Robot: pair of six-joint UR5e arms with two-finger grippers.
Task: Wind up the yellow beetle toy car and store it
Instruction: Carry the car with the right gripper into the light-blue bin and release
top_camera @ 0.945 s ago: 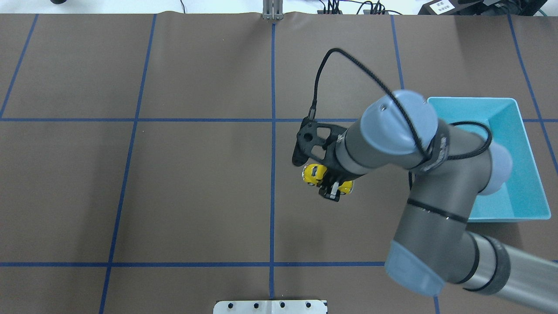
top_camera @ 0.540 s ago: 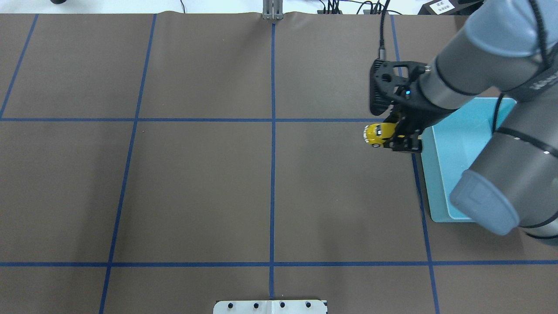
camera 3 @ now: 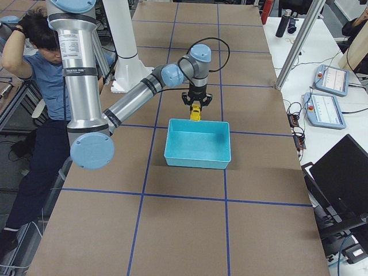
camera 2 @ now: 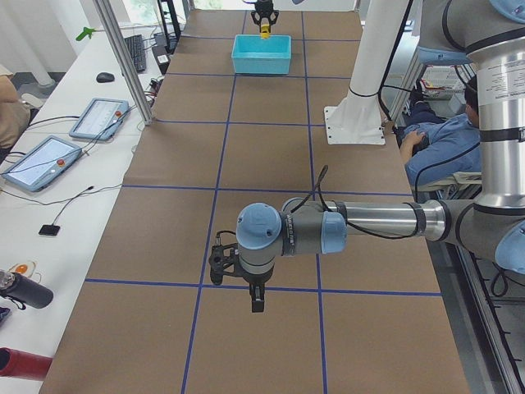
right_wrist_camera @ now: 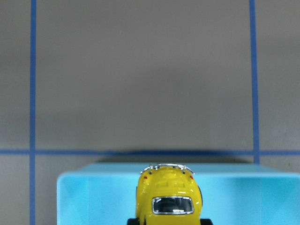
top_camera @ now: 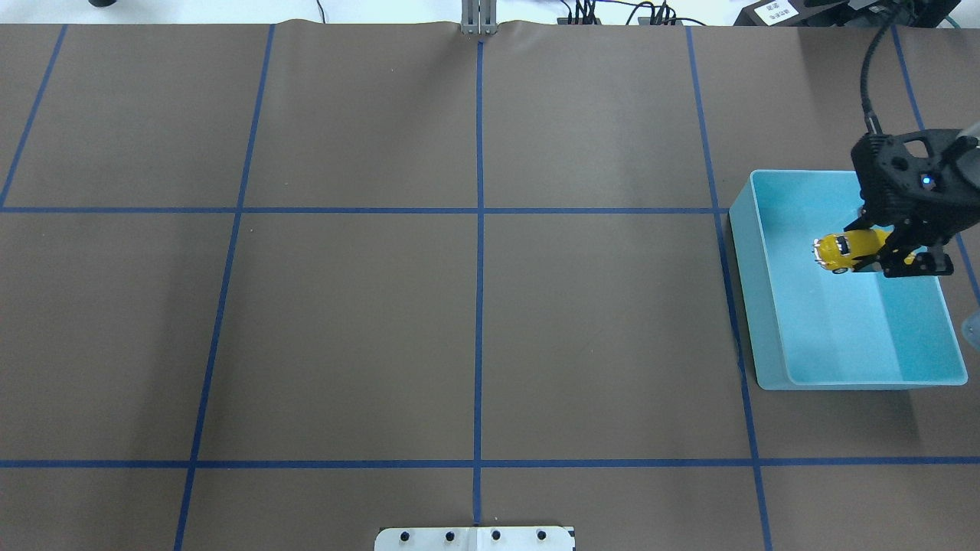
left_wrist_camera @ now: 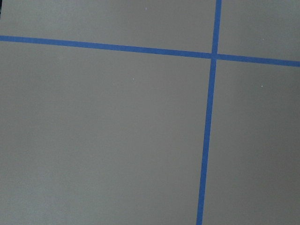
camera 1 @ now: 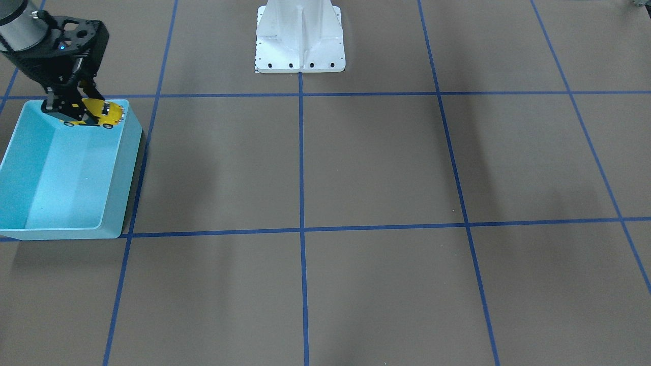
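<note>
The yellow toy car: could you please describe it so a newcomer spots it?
Find the turquoise bin at the table's right end. Above it, the right gripper holds the yellow beetle toy car. Nothing else is yellow.

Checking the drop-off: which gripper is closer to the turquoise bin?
Right. The right gripper holds the yellow beetle toy car over the turquoise bin; the left gripper hangs far from it.

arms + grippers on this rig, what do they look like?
Both arms are silver-grey tubes with pale blue joint caps and small printed labels: left arm, right arm. The grippers are black with slim jaws: left gripper, right gripper. The right one has a blue light and a black cable.
</note>
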